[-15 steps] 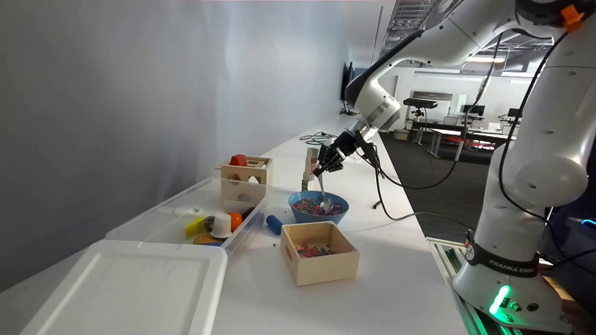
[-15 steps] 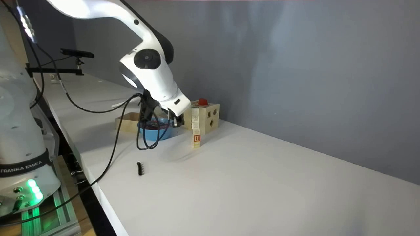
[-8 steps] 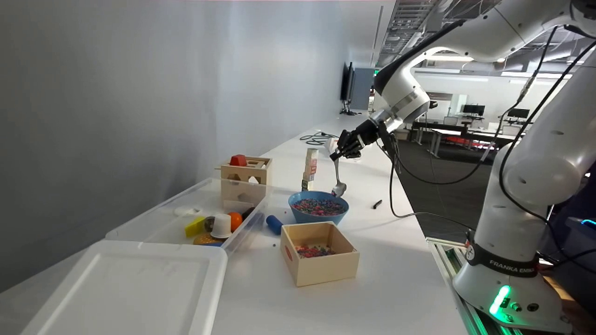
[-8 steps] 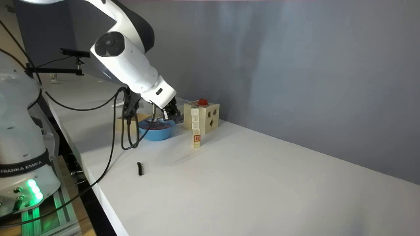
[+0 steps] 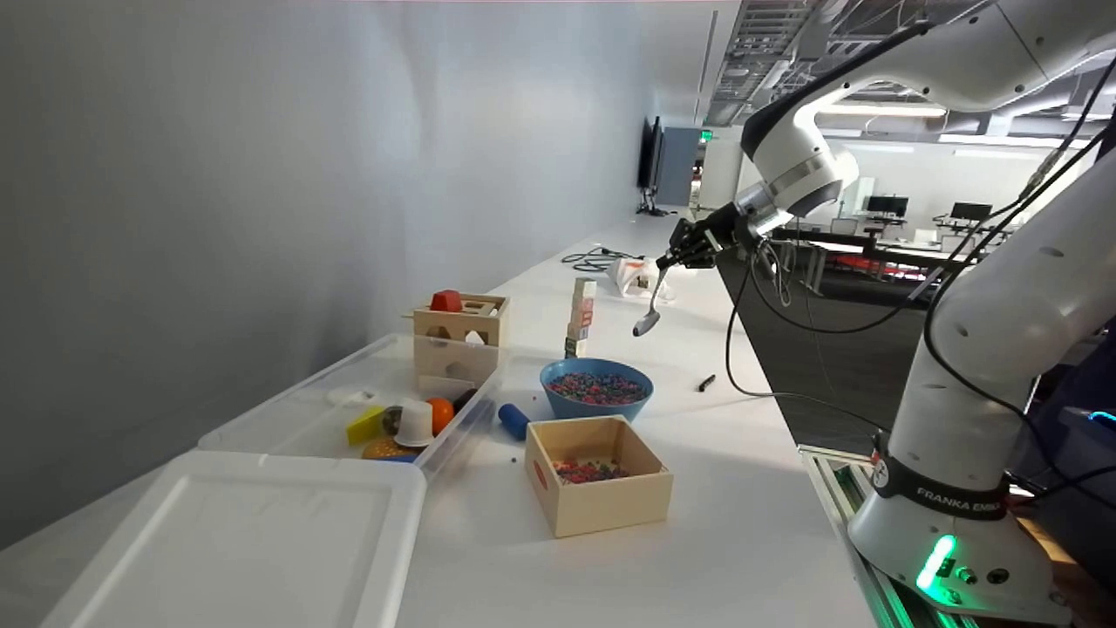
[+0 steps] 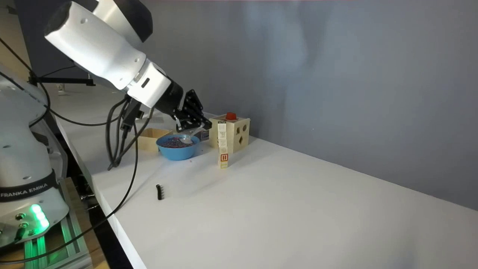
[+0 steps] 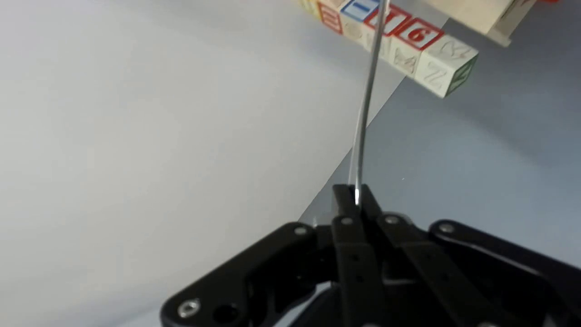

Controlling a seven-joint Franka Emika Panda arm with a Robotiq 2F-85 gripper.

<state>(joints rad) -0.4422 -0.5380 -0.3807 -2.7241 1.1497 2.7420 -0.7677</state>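
Black robot jaws are clenched on the handle end of a silver metal spoon point(image 5: 646, 325), which hangs slanted in mid-air above a white worktop point(image 5: 732, 523), head lowermost; a grip so high up leaves the head free and probably puts the jaws out of its way. In an exterior view it hangs apart from a round blue bowl point(image 5: 565, 409) holding small multicoloured beads point(image 5: 597, 388); whether the spoon carries any is too small to tell. Just beside the bowl, a square, open-topped box of pale wood point(image 5: 615, 508) contains similar beads, its walls likely there to stop them rolling off. Near the spoon, cream-coloured letter blocks point(image 5: 580, 316) stand stacked in one narrow upright tower, resting face on face. Near the grey wall point(image 5: 261, 218), a clear plastic bin point(image 5: 471, 432) gathers loose coloured toys point(image 5: 442, 414).
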